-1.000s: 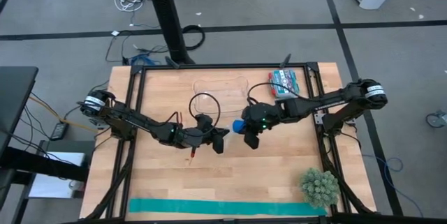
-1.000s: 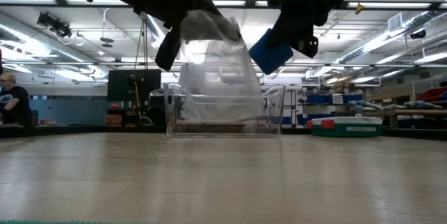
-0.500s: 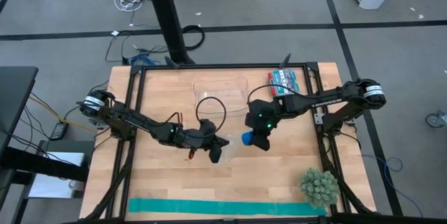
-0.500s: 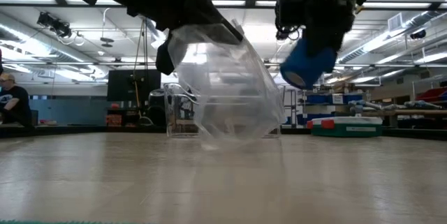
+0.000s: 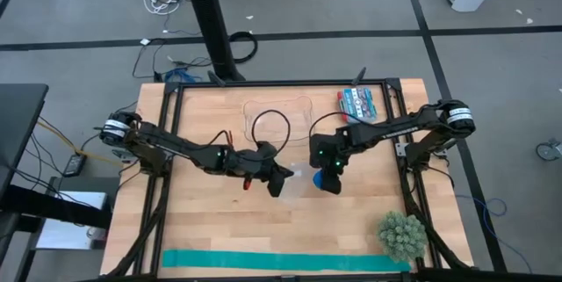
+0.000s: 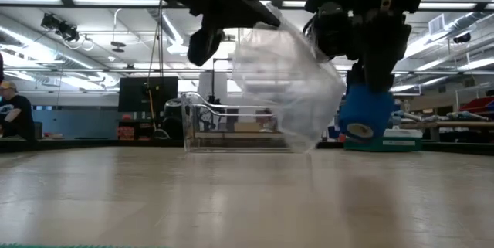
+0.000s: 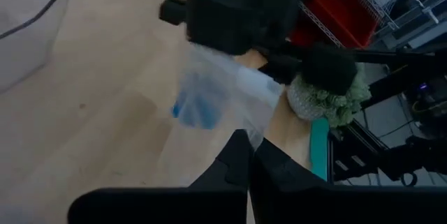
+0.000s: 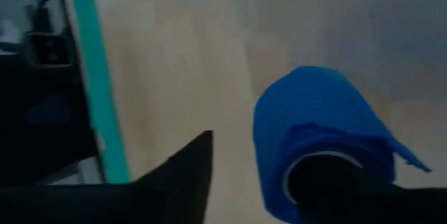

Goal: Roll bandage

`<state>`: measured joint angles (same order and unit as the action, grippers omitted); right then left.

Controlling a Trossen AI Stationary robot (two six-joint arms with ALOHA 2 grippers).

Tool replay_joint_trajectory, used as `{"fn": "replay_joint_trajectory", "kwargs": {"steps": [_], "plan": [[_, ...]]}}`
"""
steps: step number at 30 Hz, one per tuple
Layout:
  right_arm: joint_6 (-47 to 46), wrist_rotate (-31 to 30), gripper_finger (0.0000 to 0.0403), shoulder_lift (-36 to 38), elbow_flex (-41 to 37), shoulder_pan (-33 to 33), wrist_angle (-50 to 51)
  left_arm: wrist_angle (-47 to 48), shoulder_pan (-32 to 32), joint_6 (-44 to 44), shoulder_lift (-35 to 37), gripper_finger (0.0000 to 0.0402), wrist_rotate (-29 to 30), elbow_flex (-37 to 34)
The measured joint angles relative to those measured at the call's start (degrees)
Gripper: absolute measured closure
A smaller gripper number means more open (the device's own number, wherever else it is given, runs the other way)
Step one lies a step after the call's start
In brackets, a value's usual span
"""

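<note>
Bandage [image 6: 365, 115] is fully rolled, abt to enter plastic bag [image 6: 287, 84]; my left gripper [image 5: 276, 180] pinches bag, right gripper [image 5: 331, 179] fingers spread round roll.

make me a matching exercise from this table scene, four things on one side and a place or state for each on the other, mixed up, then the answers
Things:
1. bandage
2. clear plastic bag
3. teal-green strip
4. green plant ball

Places or states:
A. lies flat along the table's near edge
B. pinched shut in the left gripper, hanging above the table
C. sits at the near right corner of the table
D. rolled into a blue cylinder at the right gripper, beside the bag

Pairs: 1-D, 2-B, 3-A, 4-C
</note>
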<state>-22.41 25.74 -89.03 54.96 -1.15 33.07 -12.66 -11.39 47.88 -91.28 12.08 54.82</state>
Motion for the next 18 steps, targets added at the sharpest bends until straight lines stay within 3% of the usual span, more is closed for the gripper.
{"fn": "replay_joint_trajectory", "kwargs": {"steps": [4,8,16,18], "plan": [[0.5,-1.4,0.0168,0.4,0.0,0.9,1.6,4.1,0.9,-1.3,1.0,0.0399,-0.4,0.0],[1.9,-0.5,0.0134,1.4,0.0,1.1,1.6,9.1,1.3,-2.4,2.8,0.0399,-0.4,0.1],[0.6,2.5,0.0135,1.8,0.9,0.8,2.5,10.9,2.1,-3.5,4.7,0.0399,-2.1,0.0],[-1.1,3.6,0.0143,0.9,3.4,1.6,7.6,11.4,2.4,-4.3,4.9,0.0399,-2.2,0.0]]}}
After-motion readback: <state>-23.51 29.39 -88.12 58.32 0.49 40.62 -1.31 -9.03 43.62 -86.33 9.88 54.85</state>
